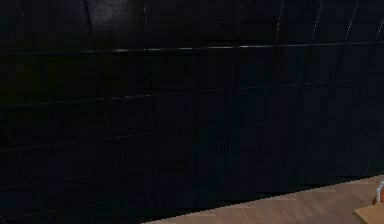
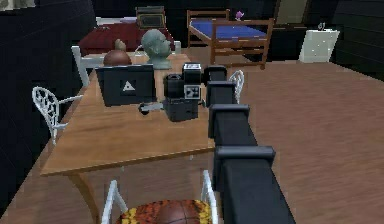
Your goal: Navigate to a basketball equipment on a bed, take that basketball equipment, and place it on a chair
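An orange-brown ball with dark seams, the basketball (image 2: 170, 213), lies on the seat of a white wire chair (image 2: 112, 200) at the arm side view's bottom edge. My arm (image 2: 235, 140) reaches out over a wooden table (image 2: 110, 135). The gripper (image 2: 152, 106) sits beside an open laptop (image 2: 125, 85) on that table, so I cannot tell whether it holds anything. Far back stand a bed with a red cover (image 2: 112, 38) and a wooden bed with a blue mattress (image 2: 232, 30).
A grey-green bust (image 2: 155, 45) and a brown round vase (image 2: 118, 57) stand on the table's far side. More white chairs (image 2: 45, 105) ring the table. A white cabinet (image 2: 318, 45) stands at the back right. A dark wall (image 1: 190, 100) is close ahead; wooden floor (image 2: 320, 130) lies right.
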Controlling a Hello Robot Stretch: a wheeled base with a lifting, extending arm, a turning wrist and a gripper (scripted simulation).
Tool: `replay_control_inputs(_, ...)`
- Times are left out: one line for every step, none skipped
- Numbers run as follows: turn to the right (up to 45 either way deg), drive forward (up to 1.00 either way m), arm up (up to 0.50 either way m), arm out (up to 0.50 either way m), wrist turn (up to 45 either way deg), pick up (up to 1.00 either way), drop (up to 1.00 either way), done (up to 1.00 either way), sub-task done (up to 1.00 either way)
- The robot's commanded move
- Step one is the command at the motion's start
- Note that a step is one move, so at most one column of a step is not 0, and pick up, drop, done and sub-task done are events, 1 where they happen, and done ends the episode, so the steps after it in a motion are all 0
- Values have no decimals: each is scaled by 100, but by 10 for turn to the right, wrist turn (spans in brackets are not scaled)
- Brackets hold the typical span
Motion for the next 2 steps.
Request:
replay_control_inputs(0, 0, 0, -10, 0, 0, 0, 0, 0)
replay_control_inputs(0, 0, 0, 0, 0, 0, 0, 100, 0)
